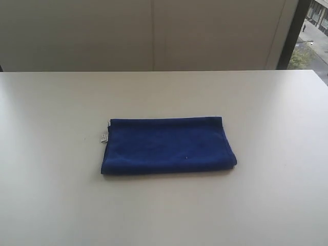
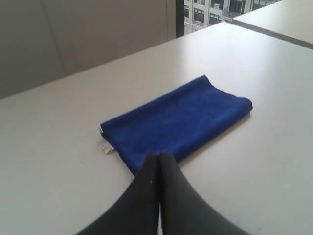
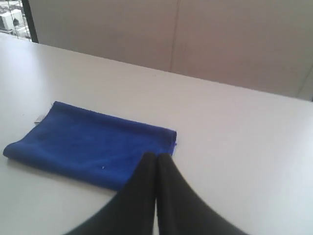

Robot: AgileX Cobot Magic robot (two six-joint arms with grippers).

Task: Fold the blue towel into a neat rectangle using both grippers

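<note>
While left pincer (image 2: 159,159) and right pincer (image 3: 156,159) are clenched empty, blue towel (image 1: 166,146) lies folded on counter (image 1: 51,205), away from all edges. White tag (image 1: 104,137) at one short end.

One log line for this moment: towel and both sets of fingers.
blue towel: folded rectangle, flat on table | left fingers: shut, empty, off towel | right fingers: shut, empty, off towel

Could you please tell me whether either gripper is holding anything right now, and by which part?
Nothing is held. The black left gripper and right gripper are both shut empty, and the folded royal-blue microfibre towel lies free on the white table.
</note>
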